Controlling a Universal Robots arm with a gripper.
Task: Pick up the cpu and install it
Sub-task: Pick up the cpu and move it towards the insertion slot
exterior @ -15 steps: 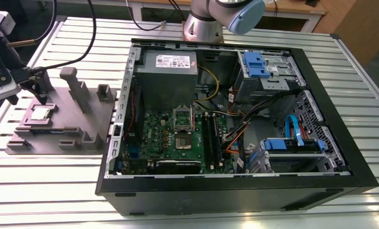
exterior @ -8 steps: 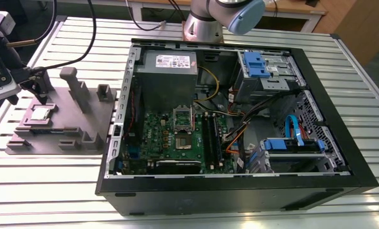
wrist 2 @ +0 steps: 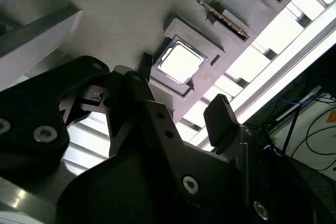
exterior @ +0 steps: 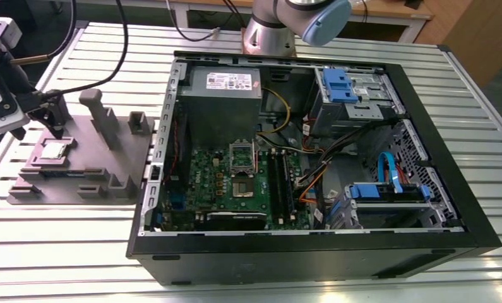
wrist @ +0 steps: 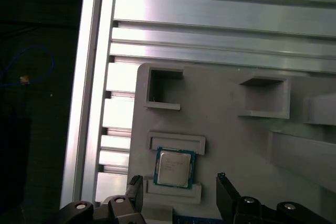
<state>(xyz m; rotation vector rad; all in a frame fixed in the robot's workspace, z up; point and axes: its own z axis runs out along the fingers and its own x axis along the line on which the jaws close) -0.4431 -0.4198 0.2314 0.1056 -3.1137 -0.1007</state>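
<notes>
The cpu (exterior: 55, 150) is a small silver square lying flat in a raised nest on the grey fixture plate (exterior: 82, 161), at the exterior view's left. My gripper (exterior: 38, 129) hangs just above it, open, with nothing held. In both wrist views the cpu (wrist 2: 179, 62) (wrist: 173, 167) sits between and beyond the two dark fingertips (wrist 2: 220, 114) (wrist: 223, 186), which stand wide apart and clear of it. The open computer case (exterior: 436, 126) lies to the exterior view's right, with the motherboard's empty socket (exterior: 242, 172) near its middle.
Grey posts (exterior: 99, 117) rise from the fixture plate close beside the gripper. A black cable (exterior: 107, 69) trails from the arm over the slatted aluminium table (exterior: 65, 240). The arm's base (exterior: 272, 31) stands behind the case. Drive bays with blue parts (exterior: 352, 88) fill the case's right side.
</notes>
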